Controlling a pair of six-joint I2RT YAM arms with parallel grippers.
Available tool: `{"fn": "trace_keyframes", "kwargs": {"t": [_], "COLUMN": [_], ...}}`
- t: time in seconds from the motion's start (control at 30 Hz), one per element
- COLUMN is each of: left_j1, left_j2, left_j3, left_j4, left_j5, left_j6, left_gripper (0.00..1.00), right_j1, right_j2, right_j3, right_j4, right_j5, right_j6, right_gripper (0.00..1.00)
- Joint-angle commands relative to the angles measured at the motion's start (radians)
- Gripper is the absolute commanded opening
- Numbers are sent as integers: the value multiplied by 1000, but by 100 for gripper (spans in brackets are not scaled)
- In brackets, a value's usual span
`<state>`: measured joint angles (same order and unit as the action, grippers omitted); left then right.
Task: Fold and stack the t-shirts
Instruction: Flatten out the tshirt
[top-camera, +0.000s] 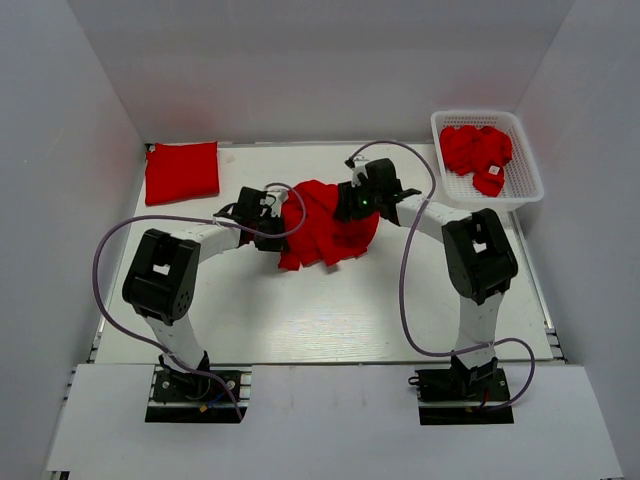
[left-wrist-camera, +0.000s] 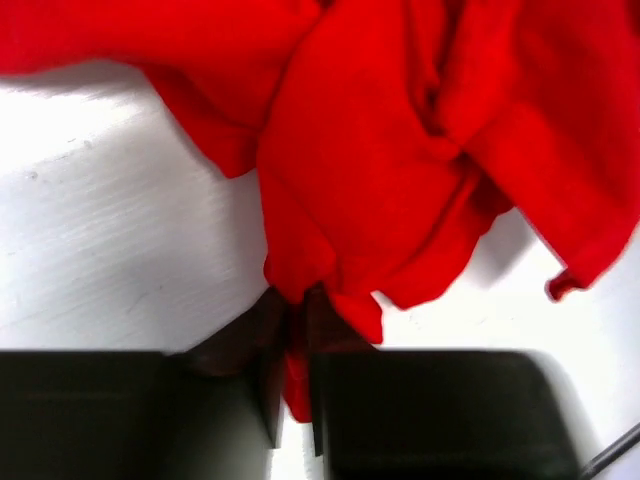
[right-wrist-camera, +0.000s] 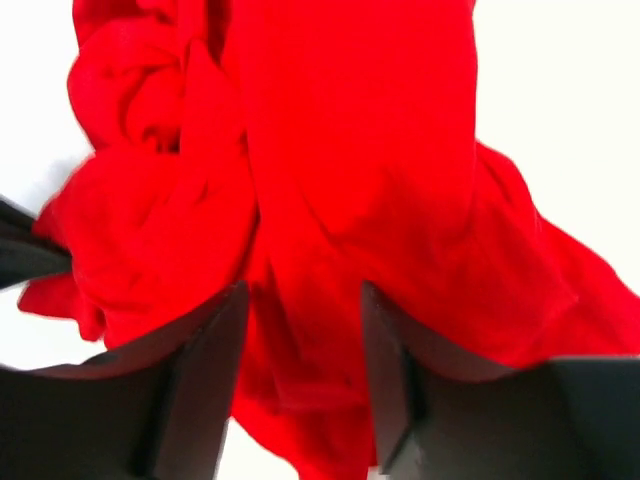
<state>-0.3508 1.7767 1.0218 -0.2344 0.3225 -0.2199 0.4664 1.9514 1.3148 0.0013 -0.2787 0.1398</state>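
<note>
Centre of the top view: you have one crumpled shirt (top-camera: 325, 225) heaped on the table (top-camera: 300, 310), with both arms reaching in on it from either side.

Left claw (top-camera: 275, 232): at the heap's left edge. In your left wrist view the claw (left-wrist-camera: 295, 320) is clenched nearly closed on a thin tongue of the shirt (left-wrist-camera: 400, 150), and red cloth shows in the slit between the fingers. The rest of the cloth spreads across the top of that frame, over white table.

Right claw (top-camera: 355, 205): at the heap's upper right edge. In your right wrist view the claw (right-wrist-camera: 305, 300) has its fingers apart, straddling a thick fold of the shirt (right-wrist-camera: 350, 150). Cloth fills the gap. You cannot tell whether they are pinching it or only standing round it.

Upper left of the top view: a folded shirt (top-camera: 182, 172) lies flat near the table's back corner, well apart from the heap.

Upper right: a basket (top-camera: 528, 160) holds more shirts (top-camera: 478, 152), bunched up.
</note>
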Motion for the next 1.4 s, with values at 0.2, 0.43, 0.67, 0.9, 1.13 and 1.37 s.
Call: {"fn": "trace_keyframes", "kwargs": {"t": [0.2, 0.43, 0.67, 0.9, 1.13, 1.37], "left_j1": [7, 7, 7, 7, 7, -2], "left_j2": [-115, -293, -427, -554, -658, -810], "left_j3": [37, 37, 46, 107, 178, 242], "left_j4": [67, 87, 87, 53, 75, 93], "left_j5": [21, -157, -359, -672, -634, -524], "left_j6": [11, 2, 2, 28, 76, 148], "left_gripper": [0, 0, 0, 0, 0, 0], "right_j1": [-3, -26, -69, -120, -121, -115], "right_j2": [44, -143, -339, -492, -755, -925], "right_j3": [107, -23, -94, -133, -176, -175], "right_j4": [51, 237, 295, 313, 397, 396], "right_j5": [-91, 50, 226, 366, 291, 126], "right_j6": [11, -12, -40, -95, -200, -252], "right_gripper": [0, 0, 0, 0, 0, 0]}}
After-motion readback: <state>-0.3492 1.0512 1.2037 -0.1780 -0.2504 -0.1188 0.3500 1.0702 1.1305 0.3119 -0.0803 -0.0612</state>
